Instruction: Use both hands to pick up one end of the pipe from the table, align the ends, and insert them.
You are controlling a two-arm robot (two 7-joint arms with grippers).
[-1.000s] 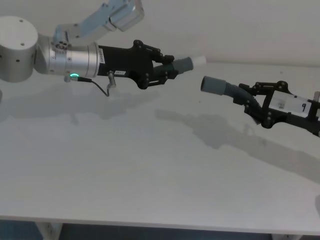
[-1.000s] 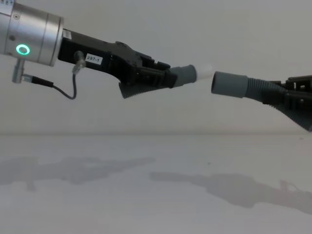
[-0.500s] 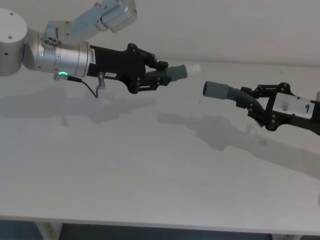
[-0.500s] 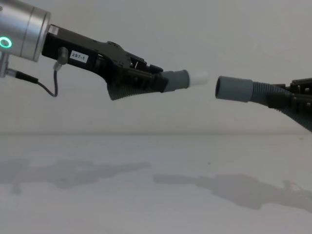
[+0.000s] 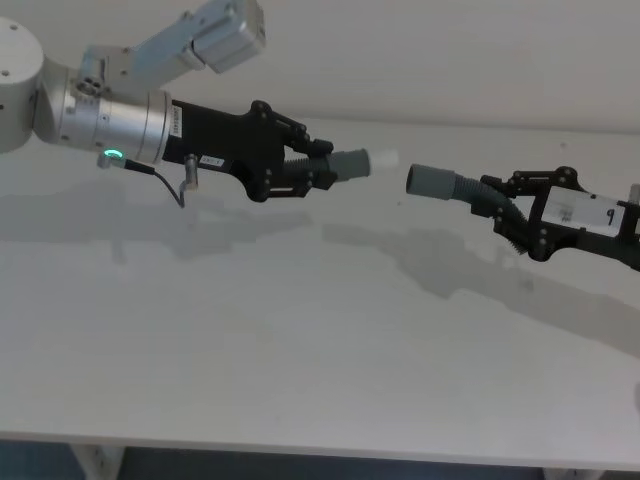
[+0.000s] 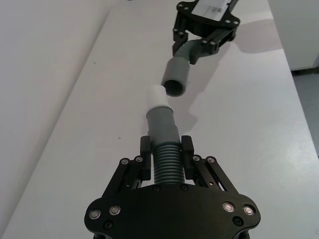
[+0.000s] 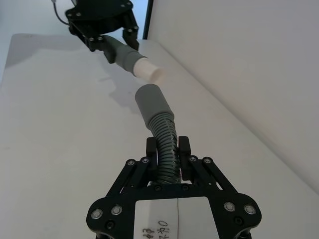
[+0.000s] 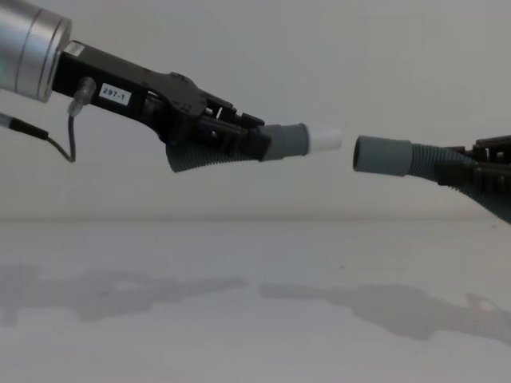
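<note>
Both pipe pieces hang in the air above the white table (image 5: 300, 340). My left gripper (image 5: 318, 170) is shut on the ribbed part of the short piece (image 6: 166, 167), whose grey collar (image 8: 285, 141) ends in a white tip (image 8: 326, 140). My right gripper (image 5: 500, 203) is shut on the bent piece's ribbed hose (image 7: 167, 144), whose plain grey collar (image 8: 383, 155) opens toward the white tip. A small gap separates the two ends, and the white tip (image 6: 158, 95) sits a little off the collar's mouth (image 6: 175, 79).
A pale wall rises behind the table's far edge (image 5: 480, 128). The arms' shadows lie on the tabletop (image 8: 239, 319) beneath the pieces. The table's front edge (image 5: 320, 445) runs along the bottom of the head view.
My left arm has drawn back and lowered, and its piece lies flatter than before. The right piece has dropped slightly. The gap between the two ends has widened a little.
</note>
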